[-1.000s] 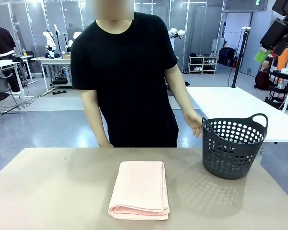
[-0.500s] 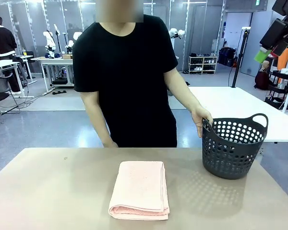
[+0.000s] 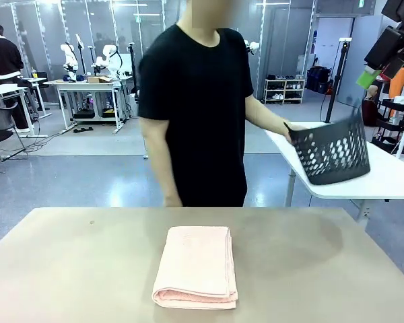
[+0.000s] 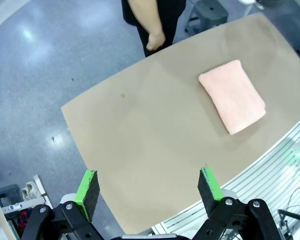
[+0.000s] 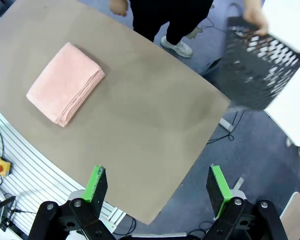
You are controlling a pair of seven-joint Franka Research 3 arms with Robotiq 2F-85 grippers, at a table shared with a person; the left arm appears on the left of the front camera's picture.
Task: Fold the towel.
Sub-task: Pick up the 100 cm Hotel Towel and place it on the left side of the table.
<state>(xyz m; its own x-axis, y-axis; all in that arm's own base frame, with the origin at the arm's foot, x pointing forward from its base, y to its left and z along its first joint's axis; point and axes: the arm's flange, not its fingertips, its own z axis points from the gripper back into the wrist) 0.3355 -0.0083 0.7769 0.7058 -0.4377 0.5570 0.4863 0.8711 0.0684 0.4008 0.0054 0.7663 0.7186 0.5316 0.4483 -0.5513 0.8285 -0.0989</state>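
The towel (image 3: 196, 266) lies folded into a neat pale pink rectangle on the tan worktop (image 3: 67, 269), a little toward the robot's edge of it and about midway across. Its thick layered fold faces the robot, and its longer sides run toward the far edge. From the left wrist camera the towel (image 4: 232, 96) shows as a slanted pink block near the worktop's edge, with bare worktop (image 4: 140, 150) all about it; from the right wrist camera the towel (image 5: 65, 83) shows its stacked layers along one long side.

Beyond the towel, at the far edge of the worktop, stands a person in a black shirt (image 3: 195, 108), turned sideways. One of the person's hands (image 3: 297, 128) holds a dark perforated basket (image 3: 331, 152) tilted in the air, well off the worktop and over a white table (image 3: 390, 176) farther back. The same basket (image 5: 262, 62) is blurred in the right wrist view.

The left pincer (image 4: 149, 190) hangs high above the worktop, far from the towel, jaws spread wide and holding nothing. The right pincer (image 5: 159, 189) is likewise gaping and empty, high over the worktop's edge.
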